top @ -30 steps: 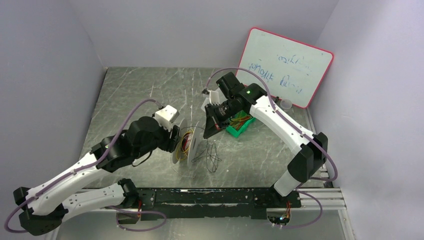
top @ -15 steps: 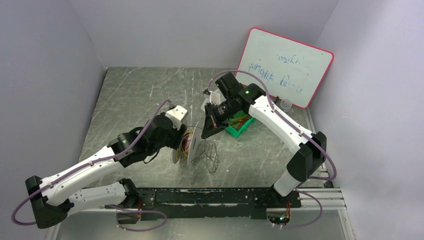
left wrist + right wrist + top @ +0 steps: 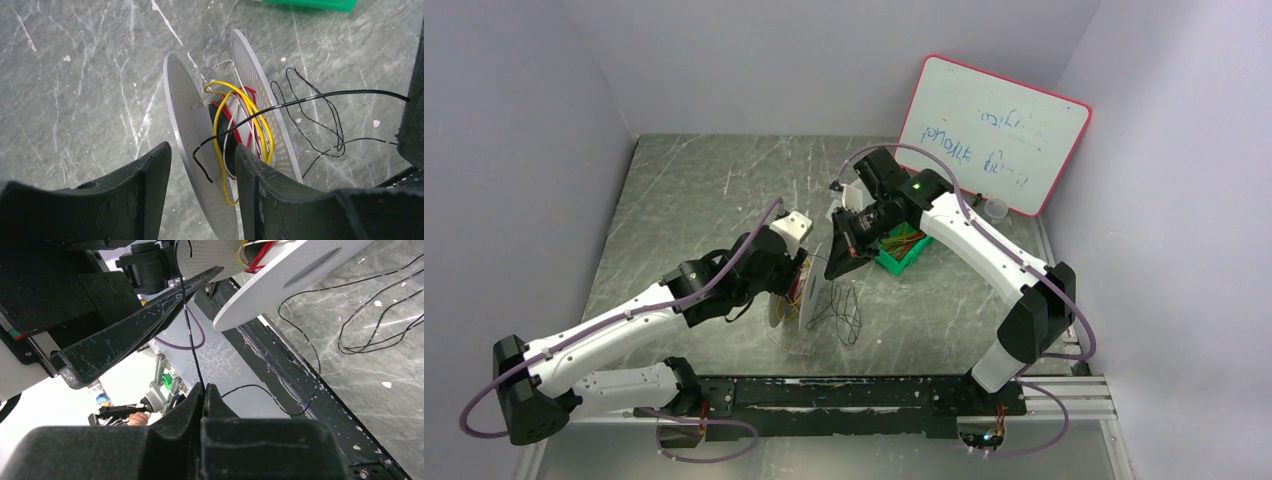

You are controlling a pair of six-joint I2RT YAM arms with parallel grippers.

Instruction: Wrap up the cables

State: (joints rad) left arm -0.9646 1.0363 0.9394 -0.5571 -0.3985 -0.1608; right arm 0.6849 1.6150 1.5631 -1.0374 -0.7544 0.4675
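Note:
A white two-disc spool (image 3: 812, 285) stands on edge mid-table with yellow, red and white cables (image 3: 240, 107) wound on its core. My left gripper (image 3: 794, 278) is open; in the left wrist view its jaws (image 3: 202, 150) straddle the spool's left disc (image 3: 182, 120), the right finger between the two discs. My right gripper (image 3: 833, 268) is shut on a black cable (image 3: 192, 352), pinched between the fingertips (image 3: 204, 386) just right of the spool. That black cable (image 3: 310, 99) runs taut across the spool, its free end hanging over the left disc. The rest lies looped on the table (image 3: 850, 314).
A green bin (image 3: 906, 252) with more coloured cables sits behind the right gripper. A red-framed whiteboard (image 3: 994, 135) leans at the back right. A black rail (image 3: 844, 392) runs along the near edge.
My left arm has stretched forward and right, bringing its gripper down onto the spool's left disc. My right gripper has shifted slightly left, still holding the black cable.

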